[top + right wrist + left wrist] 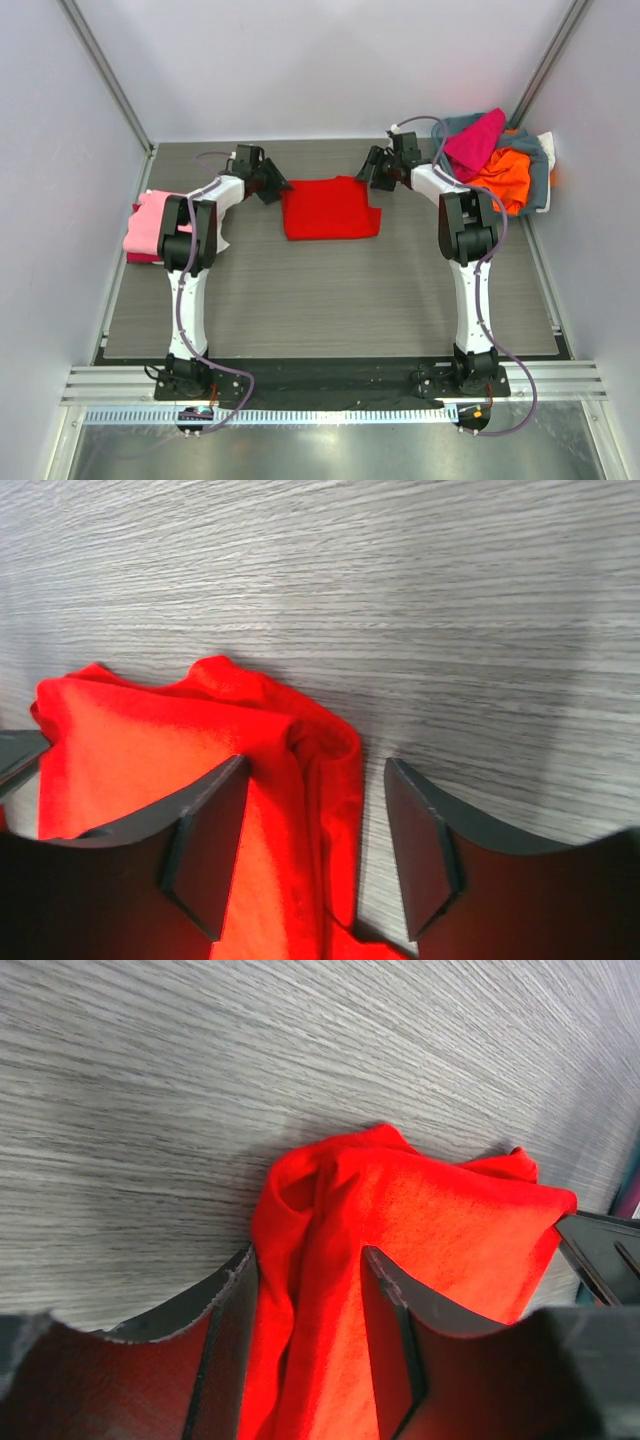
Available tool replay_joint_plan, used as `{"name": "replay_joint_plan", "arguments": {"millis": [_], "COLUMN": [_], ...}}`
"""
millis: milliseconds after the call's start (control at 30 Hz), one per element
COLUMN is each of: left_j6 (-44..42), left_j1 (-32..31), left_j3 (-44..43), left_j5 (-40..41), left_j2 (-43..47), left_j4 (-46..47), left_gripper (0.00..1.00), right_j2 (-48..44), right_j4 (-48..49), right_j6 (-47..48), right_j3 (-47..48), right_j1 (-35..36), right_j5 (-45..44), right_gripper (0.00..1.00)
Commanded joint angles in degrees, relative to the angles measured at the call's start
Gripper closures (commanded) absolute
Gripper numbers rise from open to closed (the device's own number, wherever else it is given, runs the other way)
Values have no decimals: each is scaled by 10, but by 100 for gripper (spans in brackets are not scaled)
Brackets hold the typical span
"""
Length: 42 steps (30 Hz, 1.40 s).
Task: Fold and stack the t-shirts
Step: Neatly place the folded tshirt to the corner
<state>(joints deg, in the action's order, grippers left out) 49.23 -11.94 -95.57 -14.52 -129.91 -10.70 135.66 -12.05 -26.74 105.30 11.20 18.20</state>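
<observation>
A bright red t-shirt (pixel 330 208) lies folded into a rough rectangle on the grey table at the back middle. My left gripper (pixel 272 188) is down at its left edge. In the left wrist view the jaws (pixel 308 1255) stand apart, and a raised fold of the red t-shirt (pixel 430 1220) fills the gap between them. My right gripper (pixel 372 172) is at the shirt's right back corner. In the right wrist view it (pixel 316 764) is open, straddling the edge of the red t-shirt (pixel 150 740), with bare table showing beside the right finger (pixel 420 840).
A pink t-shirt (pixel 150 225) lies folded on a darker one at the table's left edge. At the back right, a heap holds grey-blue, magenta (pixel 475 140), orange (pixel 505 172) and white (pixel 546 146) shirts. Walls close in on both sides.
</observation>
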Motion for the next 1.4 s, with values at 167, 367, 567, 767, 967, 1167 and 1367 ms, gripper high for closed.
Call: {"name": "replay_joint_plan", "arguments": {"millis": [167,367,567,767,967,1167,1367], "left_j6": [-5,-3,2,-8,-31,-39,-54], "left_j1": [-5,-9,-12,-13,-12,-12,11], "left_j3": [-28,-48,-62,-65,-30,20,98], "left_j5": [1,8,8,4,7,4,-14], "left_j2": [-18,-30,-37,-13,54,133,252], "left_j4": [-13,-23,-26,-27,-37,-50,-92], "left_gripper": [58,63,75,100,100,100,100], "right_j2": [20,31,28,-10,-88,-192,-306], "right_j4": [-57,-66,-65,-65,-64,-62,-61], "right_j6": [32,28,13,6,10,9,-7], "right_j3": [-7,5,12,6,-55,-117,-185], "right_j1": [16,22,22,22,31,57,99], "right_j5": [-50,-48,-33,-19,-25,-30,-52], "right_gripper": [46,61,87,99,99,99,99]}}
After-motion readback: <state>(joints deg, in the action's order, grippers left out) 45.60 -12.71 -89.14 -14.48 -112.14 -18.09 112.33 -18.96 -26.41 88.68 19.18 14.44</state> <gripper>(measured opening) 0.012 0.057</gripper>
